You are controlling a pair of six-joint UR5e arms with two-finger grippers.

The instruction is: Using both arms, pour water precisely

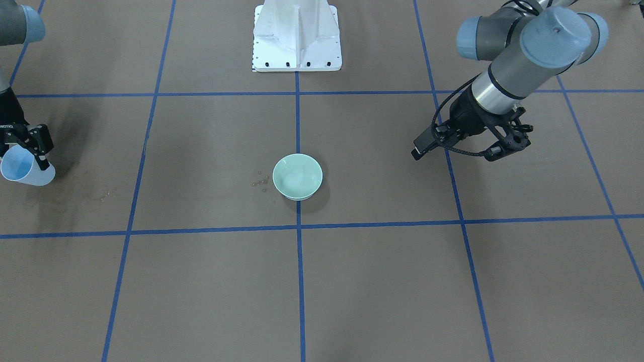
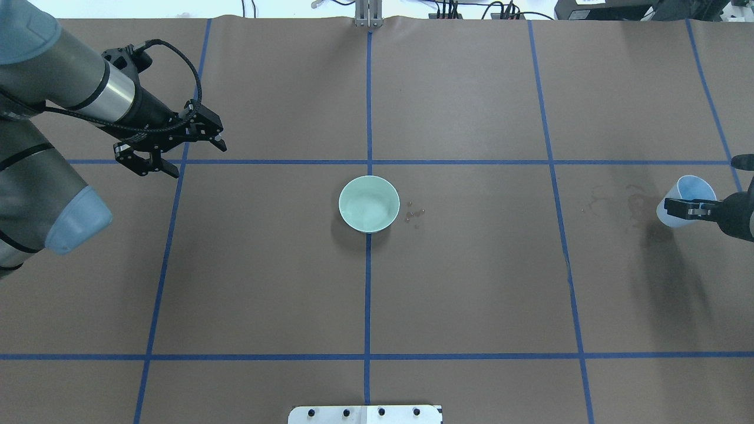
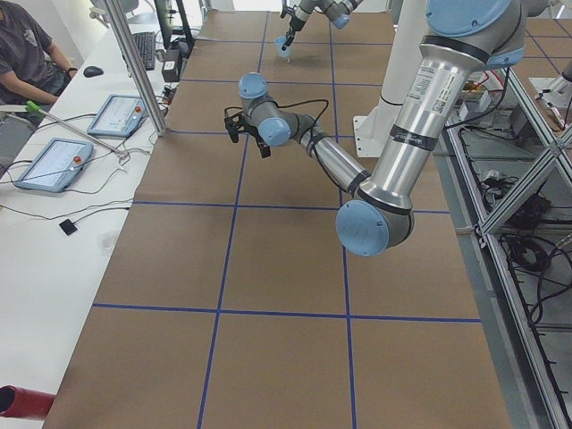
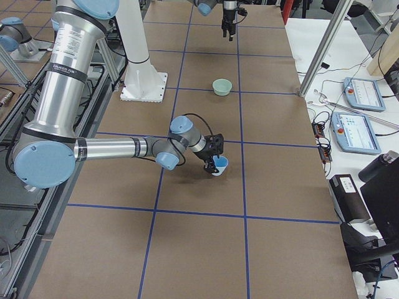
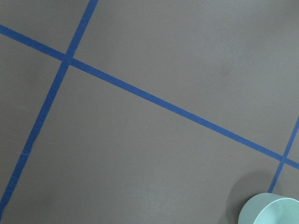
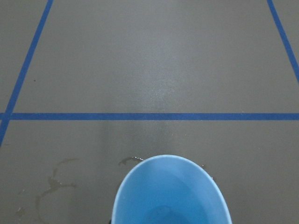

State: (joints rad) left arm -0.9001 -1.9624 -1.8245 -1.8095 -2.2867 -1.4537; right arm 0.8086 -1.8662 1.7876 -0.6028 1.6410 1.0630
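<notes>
A pale green bowl (image 1: 297, 176) (image 2: 369, 204) stands at the table's centre and shows in the left wrist view's lower right corner (image 5: 268, 211). My right gripper (image 2: 677, 207) (image 1: 30, 151) is shut on a light blue cup (image 2: 686, 197) (image 1: 22, 170) (image 4: 219, 165) at the table's right end, far from the bowl. The cup leans slightly. Water (image 6: 163, 212) shows only as a faint sheen at the cup's bottom. My left gripper (image 2: 199, 160) (image 1: 460, 151) is open and empty, above the table well to the bowl's left.
Small droplets (image 2: 413, 212) lie on the brown mat just beside the bowl. Wet stains (image 2: 618, 203) (image 6: 51, 182) mark the mat near the cup. The white pedestal (image 1: 297, 35) stands on the near side of the bowl. An operator (image 3: 27, 54) and tablets sit beyond the far table edge.
</notes>
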